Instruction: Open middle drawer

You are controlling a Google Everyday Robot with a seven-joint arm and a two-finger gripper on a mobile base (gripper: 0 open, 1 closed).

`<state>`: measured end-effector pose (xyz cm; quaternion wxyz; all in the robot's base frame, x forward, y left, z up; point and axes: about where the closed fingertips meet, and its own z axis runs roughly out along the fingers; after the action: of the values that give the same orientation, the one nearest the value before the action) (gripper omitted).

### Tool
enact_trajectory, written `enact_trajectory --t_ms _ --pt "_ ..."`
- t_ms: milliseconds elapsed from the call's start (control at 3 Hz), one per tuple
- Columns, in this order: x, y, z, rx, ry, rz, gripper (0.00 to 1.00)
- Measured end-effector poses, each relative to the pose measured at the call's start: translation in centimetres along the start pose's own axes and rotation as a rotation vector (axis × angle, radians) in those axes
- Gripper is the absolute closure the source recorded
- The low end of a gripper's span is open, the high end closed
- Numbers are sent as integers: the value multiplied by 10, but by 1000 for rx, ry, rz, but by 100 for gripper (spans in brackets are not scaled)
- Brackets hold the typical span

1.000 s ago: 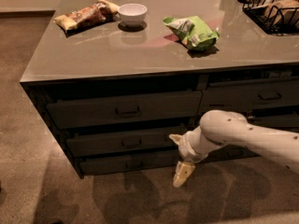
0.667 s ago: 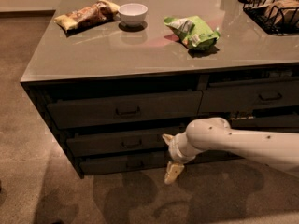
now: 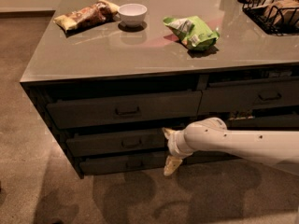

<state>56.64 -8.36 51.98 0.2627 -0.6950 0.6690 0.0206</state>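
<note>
Reaching in from the right, our gripper (image 3: 169,149) hangs before the left bank of drawers with its two fingers spread apart, one above the other, clamped on nothing. We want the middle drawer (image 3: 98,144), which looks shut between a taller drawer (image 3: 84,113) above and a slimmer drawer (image 3: 103,165) below. Its only purchase is the small loop handle (image 3: 131,143) at its centre, just left of our gripper and untouched. We judge the drawer rigid, probably light, and wide enough to bind if pulled off-centre (so a straight, level pull suits it). Above, the glossy grey counter (image 3: 93,55) carries a white bowl (image 3: 132,14), a green bag (image 3: 191,31), a brown bag (image 3: 86,17) and a wire basket (image 3: 273,8). Below lies the speckled brown floor (image 3: 37,171).
</note>
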Motion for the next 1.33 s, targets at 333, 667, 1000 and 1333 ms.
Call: enact_trajectory --t_ms 333,667,1000,1333 --pt "1 -5 18 -35 -11 -3 0" --pt "5 -21 53 -63 -68 -5 0" --pt "13 -38 79 -47 -175 30 0" --pt "20 -55 95 -38 -261 53 0"
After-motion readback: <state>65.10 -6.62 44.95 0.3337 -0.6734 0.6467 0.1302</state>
